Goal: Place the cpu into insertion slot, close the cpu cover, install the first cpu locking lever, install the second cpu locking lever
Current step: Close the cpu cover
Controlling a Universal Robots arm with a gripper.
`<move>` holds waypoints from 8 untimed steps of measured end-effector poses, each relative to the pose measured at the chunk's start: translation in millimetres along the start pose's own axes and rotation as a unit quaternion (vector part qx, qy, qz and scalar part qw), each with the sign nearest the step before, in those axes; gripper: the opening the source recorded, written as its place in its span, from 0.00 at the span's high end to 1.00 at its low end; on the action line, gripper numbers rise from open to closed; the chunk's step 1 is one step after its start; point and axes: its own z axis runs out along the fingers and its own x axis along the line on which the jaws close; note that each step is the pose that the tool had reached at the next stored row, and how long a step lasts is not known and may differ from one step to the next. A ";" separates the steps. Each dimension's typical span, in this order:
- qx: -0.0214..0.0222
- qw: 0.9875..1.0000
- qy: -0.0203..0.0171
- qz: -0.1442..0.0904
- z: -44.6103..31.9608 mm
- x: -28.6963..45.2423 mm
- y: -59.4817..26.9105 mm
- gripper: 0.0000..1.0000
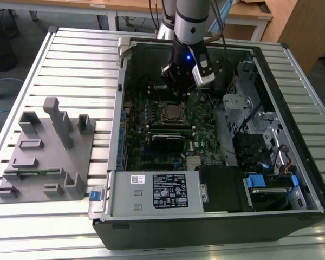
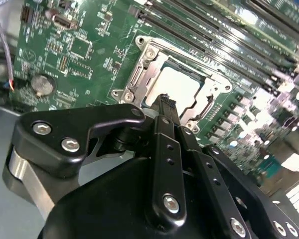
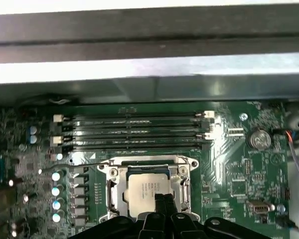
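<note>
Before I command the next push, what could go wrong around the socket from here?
1. The shut pincer has its tip right at the cpu edge; pressing down might load the chip rather than the cpu cover.
2. The memory slots run close beside the cover, so a sideways slip could strike them.
</note>
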 end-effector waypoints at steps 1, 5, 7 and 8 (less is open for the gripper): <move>0.000 1.000 0.000 -0.009 0.2 0.0 0.0 0.89; 0.001 1.000 0.001 -0.032 0.6 0.1 0.0 0.89; 0.001 1.000 0.001 -0.031 1.0 0.3 0.0 0.89; 0.002 1.000 0.001 -0.031 1.5 0.3 0.0 0.89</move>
